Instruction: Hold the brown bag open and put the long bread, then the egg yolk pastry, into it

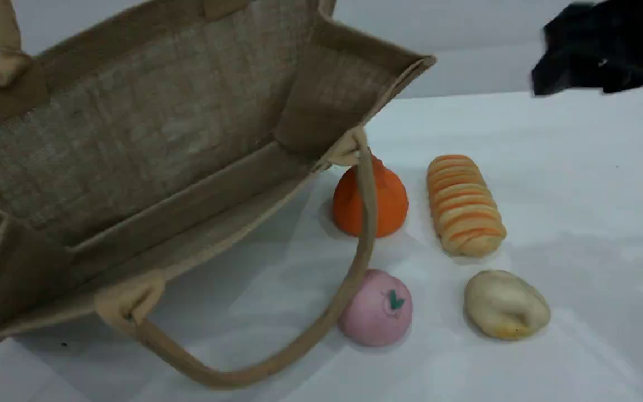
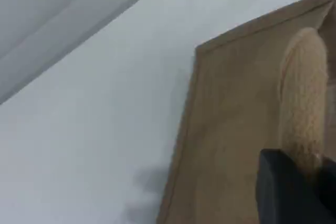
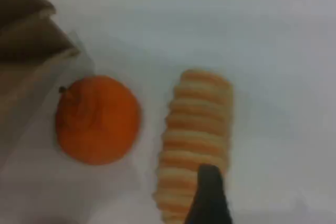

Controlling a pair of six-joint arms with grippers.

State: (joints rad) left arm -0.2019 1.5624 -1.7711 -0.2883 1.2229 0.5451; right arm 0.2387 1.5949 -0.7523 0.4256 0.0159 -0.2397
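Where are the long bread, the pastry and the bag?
long bread (image 1: 465, 204), scene view, middle of loaf
pastry (image 1: 505, 304), scene view, centre of lump
bag (image 1: 132, 128), scene view, inner back wall

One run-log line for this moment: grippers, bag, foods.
left gripper: shut on beige rope handle | right gripper: open above ridged striped long bread | brown jute bag: open, empty | cream egg yolk pastry: on table

The scene view slants down across the worktop (image 1: 578, 223). The left wrist view sits close against the brown bag (image 2: 231, 129). The right wrist view looks down, near the long bread (image 3: 195, 140), shared with the scene view.
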